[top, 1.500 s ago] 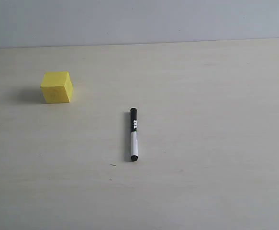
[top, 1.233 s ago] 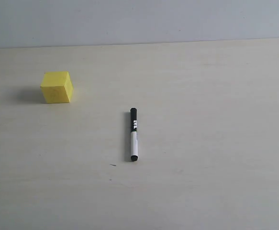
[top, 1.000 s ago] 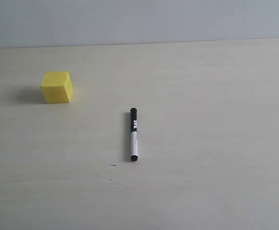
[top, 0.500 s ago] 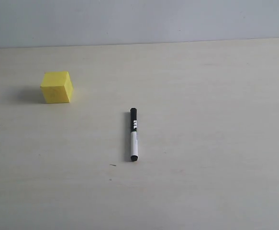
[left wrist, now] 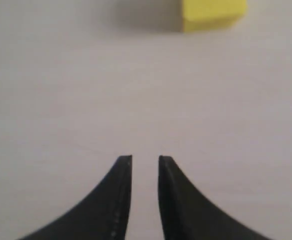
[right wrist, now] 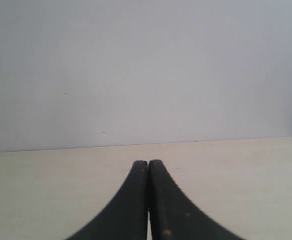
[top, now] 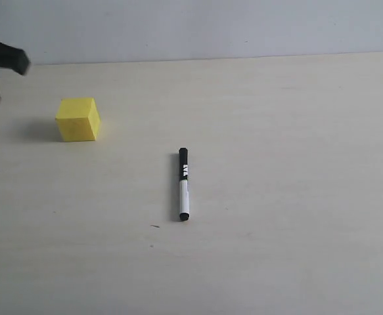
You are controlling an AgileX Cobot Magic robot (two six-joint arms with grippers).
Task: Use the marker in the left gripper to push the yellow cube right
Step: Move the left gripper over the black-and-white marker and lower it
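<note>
The yellow cube [top: 78, 119] rests on the pale table at the far left. The marker [top: 183, 184] lies flat near the middle of the table, black cap end away from the camera, held by nothing. My left gripper [top: 8, 82] shows at the left edge of the exterior view, up and left of the cube, blurred. In the left wrist view the left gripper [left wrist: 145, 159] is open with only bare table between its fingers, and the cube [left wrist: 213, 12] sits ahead of it. My right gripper [right wrist: 148, 162] is shut on nothing and is absent from the exterior view.
The pale wooden table [top: 296, 131] runs back to a plain grey wall [top: 211, 26]. A tiny dark speck [top: 155, 226] lies near the marker's white end.
The left gripper has come into the exterior view at the left edge; half a second ago it was out of view. The cube and the marker have not moved.
</note>
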